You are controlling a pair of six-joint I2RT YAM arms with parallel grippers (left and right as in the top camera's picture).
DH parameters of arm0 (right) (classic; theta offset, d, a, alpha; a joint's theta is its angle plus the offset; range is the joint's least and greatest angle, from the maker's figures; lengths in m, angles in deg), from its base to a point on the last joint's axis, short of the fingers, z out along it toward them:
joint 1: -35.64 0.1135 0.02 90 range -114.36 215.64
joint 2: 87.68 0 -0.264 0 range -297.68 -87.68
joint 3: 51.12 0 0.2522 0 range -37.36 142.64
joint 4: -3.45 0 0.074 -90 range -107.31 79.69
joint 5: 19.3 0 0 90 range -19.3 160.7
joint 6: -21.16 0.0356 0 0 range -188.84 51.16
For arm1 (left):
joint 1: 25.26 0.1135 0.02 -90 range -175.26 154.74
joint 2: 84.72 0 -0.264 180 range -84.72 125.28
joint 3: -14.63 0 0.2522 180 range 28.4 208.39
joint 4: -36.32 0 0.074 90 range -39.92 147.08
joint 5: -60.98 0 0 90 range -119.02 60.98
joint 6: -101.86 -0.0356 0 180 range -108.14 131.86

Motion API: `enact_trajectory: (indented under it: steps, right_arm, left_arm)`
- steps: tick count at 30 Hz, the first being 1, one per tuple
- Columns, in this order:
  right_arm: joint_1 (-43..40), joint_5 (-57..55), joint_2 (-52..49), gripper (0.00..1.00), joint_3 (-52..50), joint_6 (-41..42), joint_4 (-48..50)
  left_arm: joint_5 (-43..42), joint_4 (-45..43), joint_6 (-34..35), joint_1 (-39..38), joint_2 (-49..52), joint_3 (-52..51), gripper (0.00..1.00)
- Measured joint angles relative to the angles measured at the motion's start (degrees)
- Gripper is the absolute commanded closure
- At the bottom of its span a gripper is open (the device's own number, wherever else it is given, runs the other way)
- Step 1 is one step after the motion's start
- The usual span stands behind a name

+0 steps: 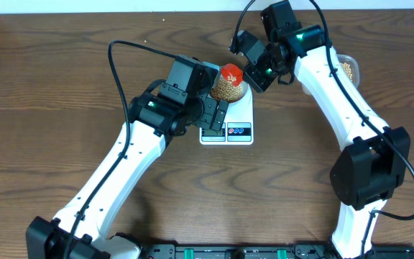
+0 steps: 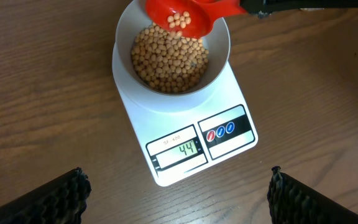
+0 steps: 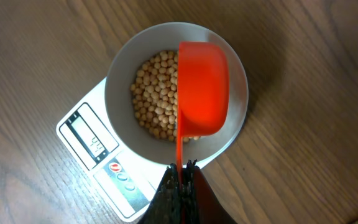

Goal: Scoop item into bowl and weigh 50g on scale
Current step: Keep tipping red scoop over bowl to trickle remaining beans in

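Observation:
The pale bowl (image 2: 219,53) stands on the white scale (image 2: 229,93), whose display (image 2: 187,149) reads 44. Tan beans (image 2: 166,59) fill the bowl's bottom. My right gripper (image 3: 180,169) is shut on the handle of a red scoop (image 3: 202,87), held tilted over the bowl with a few beans in it (image 2: 179,20). My left gripper (image 2: 179,193) is open and empty, above the scale's left edge. In the overhead view the scoop (image 1: 231,73) hangs over the bowl (image 1: 230,90) on the scale (image 1: 241,111).
A clear tub with more beans (image 1: 348,69) stands at the back right, behind my right arm. Bare wooden table (image 1: 63,93) lies left of the scale.

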Motion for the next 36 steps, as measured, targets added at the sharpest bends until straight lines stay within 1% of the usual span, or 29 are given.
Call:
enact_trajectory:
  steps: [24,36]
  right_arm:
    - [-2.4,6.2,0.0,0.99,0.0,0.2,-0.1]
    - [-2.4,6.8,0.0,0.99,0.0,0.2,-0.1]
  left_arm:
    - [0.0,0.0,0.0,0.0,0.0,0.0,0.06]
    - [0.0,0.0,0.0,0.0,0.0,0.0,0.06]
